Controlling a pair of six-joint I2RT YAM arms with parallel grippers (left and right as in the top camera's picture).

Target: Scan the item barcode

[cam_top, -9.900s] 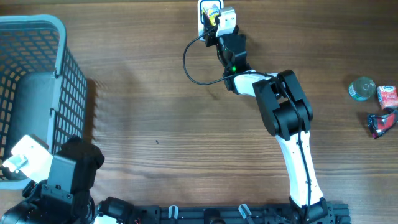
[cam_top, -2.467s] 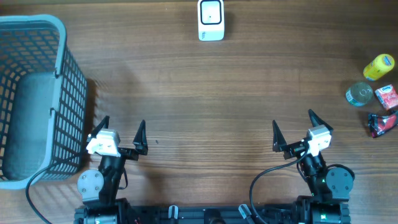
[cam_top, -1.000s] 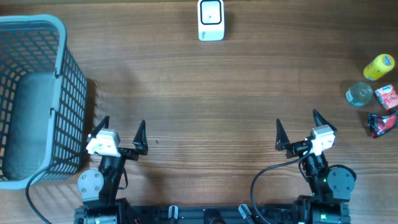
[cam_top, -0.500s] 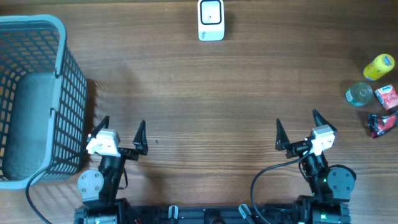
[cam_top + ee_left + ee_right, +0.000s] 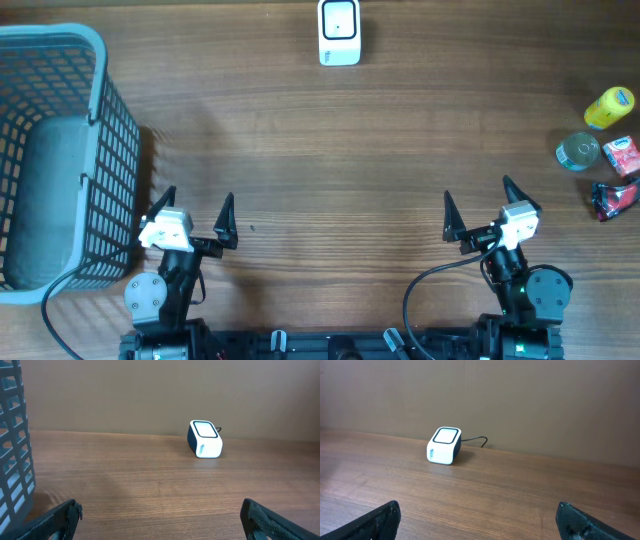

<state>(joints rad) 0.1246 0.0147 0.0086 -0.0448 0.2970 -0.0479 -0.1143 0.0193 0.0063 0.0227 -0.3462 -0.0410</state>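
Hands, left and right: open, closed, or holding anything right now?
Left hand: open, holding nothing.
Right hand: open, holding nothing.

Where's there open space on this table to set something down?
Bare wood spans from the basket to the right-edge cluster, between the scanner and the left tool and right tool. Crowded: that cluster of yellow bottle, can, red box, wrapper.

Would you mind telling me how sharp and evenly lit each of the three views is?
Overhead: soft, even light, no glare; the basket throws a faint shadow rightward on the table. Left wrist: scanner sharp, fingers at the lower corners dark and soft. Right wrist: the same, scanner crisp.
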